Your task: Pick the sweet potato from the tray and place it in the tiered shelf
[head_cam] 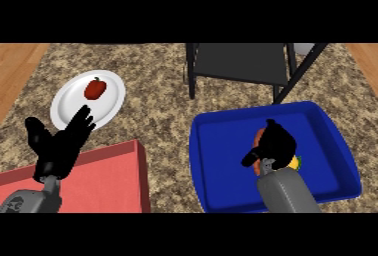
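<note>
Black right hand (272, 145) is curled around the orange sweet potato (259, 137) inside the blue tray (214, 190), lower right of frame; left hand (55, 147) rests open, lower left.

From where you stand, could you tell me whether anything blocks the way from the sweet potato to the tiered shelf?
Nothing visible does: the right hand covers the sweet potato in the blue tray, and the shelf stands just beyond.

Counter (162, 115): speckled brown stone look, matt. Floor strip (18, 65): wood grain. Tray (221, 165): blue, smooth, plastic-like. Plate (70, 100): white, smooth. Shelf (240, 62): dark, matt, thin metal-like legs. Other tray: red, raised sides, matt.
</note>
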{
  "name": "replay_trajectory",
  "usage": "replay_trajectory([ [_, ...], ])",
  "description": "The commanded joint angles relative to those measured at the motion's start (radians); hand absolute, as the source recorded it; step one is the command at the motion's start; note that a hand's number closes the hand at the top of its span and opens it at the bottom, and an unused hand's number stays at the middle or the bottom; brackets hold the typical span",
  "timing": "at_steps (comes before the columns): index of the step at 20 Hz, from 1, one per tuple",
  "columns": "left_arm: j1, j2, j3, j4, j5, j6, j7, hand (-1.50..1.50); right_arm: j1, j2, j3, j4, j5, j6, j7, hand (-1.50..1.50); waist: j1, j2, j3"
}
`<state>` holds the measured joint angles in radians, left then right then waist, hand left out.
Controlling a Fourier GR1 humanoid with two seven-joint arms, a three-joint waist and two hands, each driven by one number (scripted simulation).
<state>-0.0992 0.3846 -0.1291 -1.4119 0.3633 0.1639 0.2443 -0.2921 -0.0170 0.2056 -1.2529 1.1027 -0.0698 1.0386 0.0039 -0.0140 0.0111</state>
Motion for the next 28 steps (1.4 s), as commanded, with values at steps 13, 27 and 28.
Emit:
replay_trajectory([
  [13, 0.035, -0.044, 0.007, 0.064, -0.032, -0.024, 0.02, 0.0, -0.068, 0.016, 0.199, 0.04, -0.101, -0.045, -0.076, 1.5, 0.014, 0.016, -0.01],
  [27, 0.033, -0.058, 0.01, 0.097, -0.05, -0.036, 0.012, 0.0, -0.484, 0.017, 0.474, -0.225, -0.325, -0.152, 0.054, 1.5, 0.009, 0.007, -0.013],
  [28, 0.035, -0.052, 0.026, 0.099, -0.046, -0.041, 0.001, 0.0, -0.54, 0.017, 0.462, -0.198, -0.311, -0.162, 0.091, 1.5, 0.016, 0.009, -0.013],
])
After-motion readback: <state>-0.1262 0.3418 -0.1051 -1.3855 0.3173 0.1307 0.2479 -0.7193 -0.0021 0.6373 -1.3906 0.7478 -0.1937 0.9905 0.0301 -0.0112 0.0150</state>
